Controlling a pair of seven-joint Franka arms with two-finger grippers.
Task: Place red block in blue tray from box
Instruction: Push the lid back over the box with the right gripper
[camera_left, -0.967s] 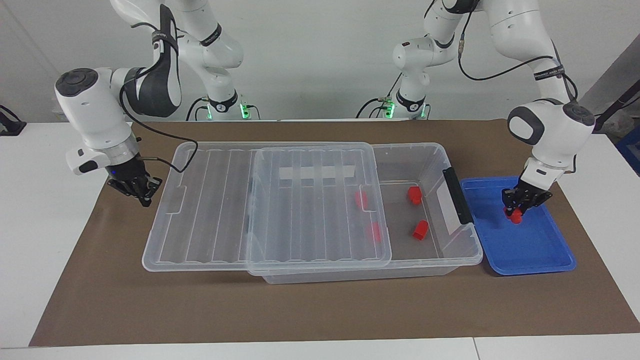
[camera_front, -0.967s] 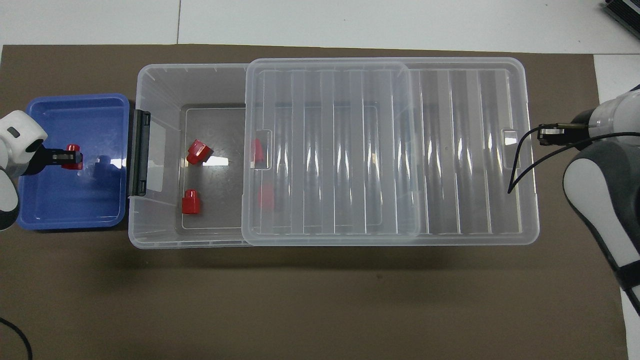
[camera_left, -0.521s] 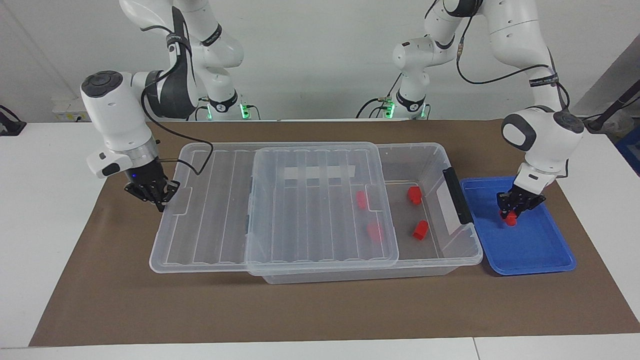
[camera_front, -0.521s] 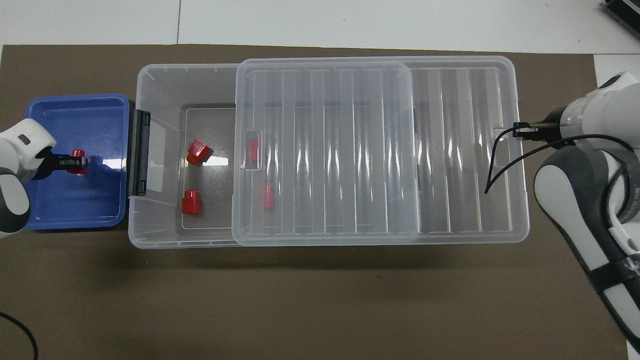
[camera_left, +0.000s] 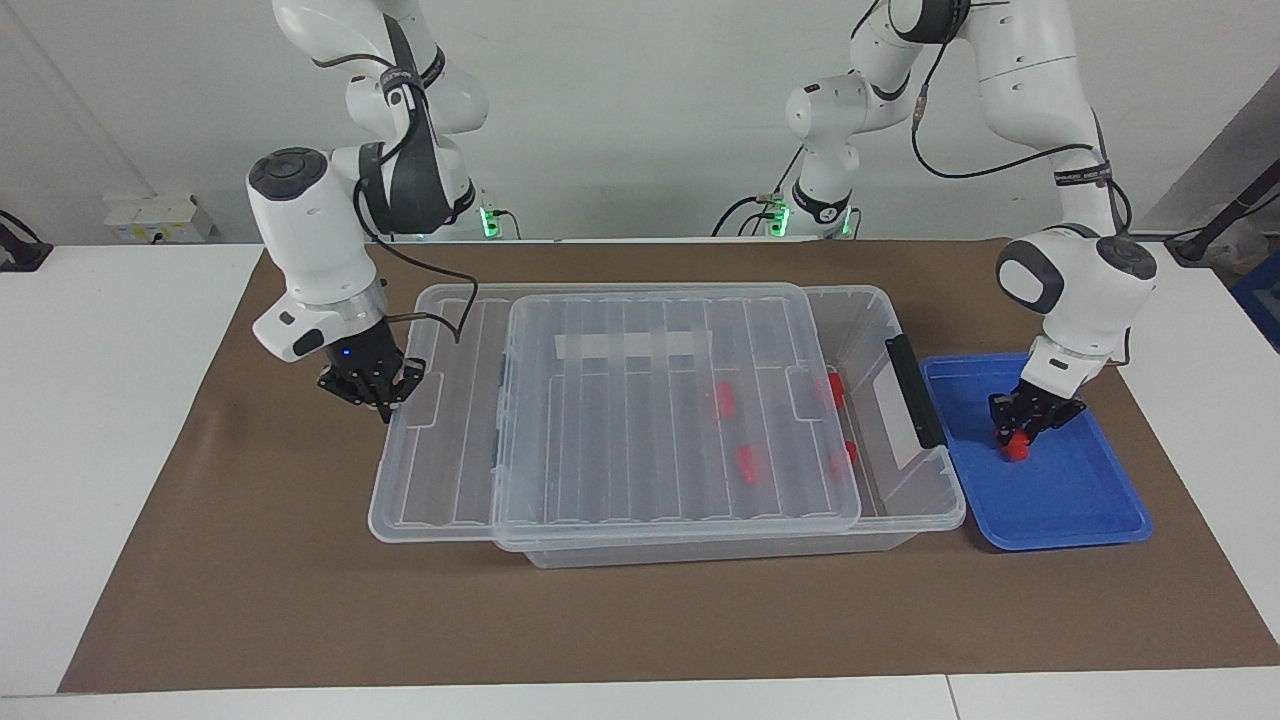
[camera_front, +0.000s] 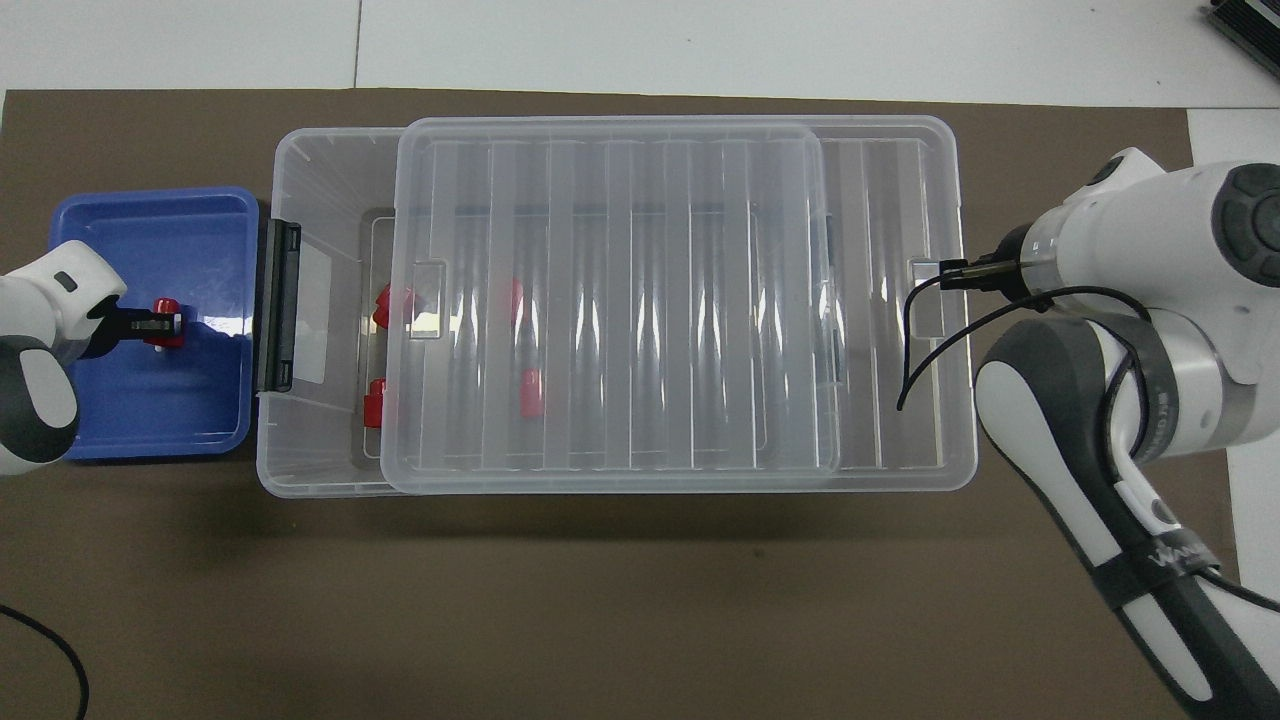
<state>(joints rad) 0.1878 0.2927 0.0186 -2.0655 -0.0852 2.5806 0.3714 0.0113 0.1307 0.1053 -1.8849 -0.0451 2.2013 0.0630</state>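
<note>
The red block (camera_left: 1017, 446) sits low in the blue tray (camera_left: 1080, 505), pinched in the left claw (camera_left: 1030, 420), which grips its upper part. It looks light, rigid and smooth, so a squeeze across its flat sides suits it best. The right claw (camera_left: 378, 392), fingertips together, presses on the lid (camera_left: 640, 420) at the box's (camera_left: 900, 500) right-arm end. Four more blocks lie inside the box.
</note>
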